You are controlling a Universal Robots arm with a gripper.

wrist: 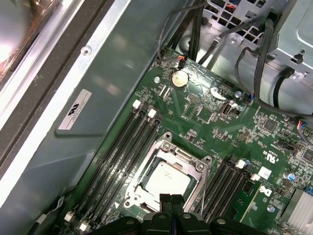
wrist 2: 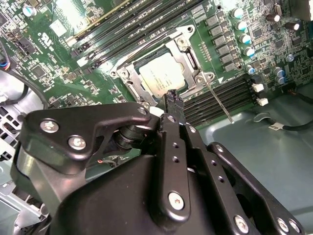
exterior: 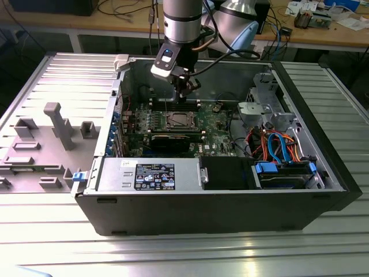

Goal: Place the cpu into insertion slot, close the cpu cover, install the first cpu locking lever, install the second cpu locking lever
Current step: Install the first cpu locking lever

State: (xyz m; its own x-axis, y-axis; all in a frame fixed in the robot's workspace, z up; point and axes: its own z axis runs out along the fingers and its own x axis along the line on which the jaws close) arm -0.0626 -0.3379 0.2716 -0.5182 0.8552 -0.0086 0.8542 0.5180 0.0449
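Mid-frame, the cpu (wrist 2: 160,74) sits in the insertion slot (wrist 2: 139,62), the cpu cover (wrist 2: 191,58) down around it. The claw (wrist 2: 174,100), fingertips pressed together, hangs at the slot's edge, perhaps touching it. A thin lever rod (wrist 2: 218,104) juts across the memory slots (wrist 2: 235,90).

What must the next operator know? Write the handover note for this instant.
The end effector is shut, holding nothing, hanging over the socket's edge.
The cpu lies in the insertion slot; the cpu cover is down over it.
Done: cpu placed, cover closed.
Left: one locking lever sticks out free, unlatched; the other lever's state cannot be told.
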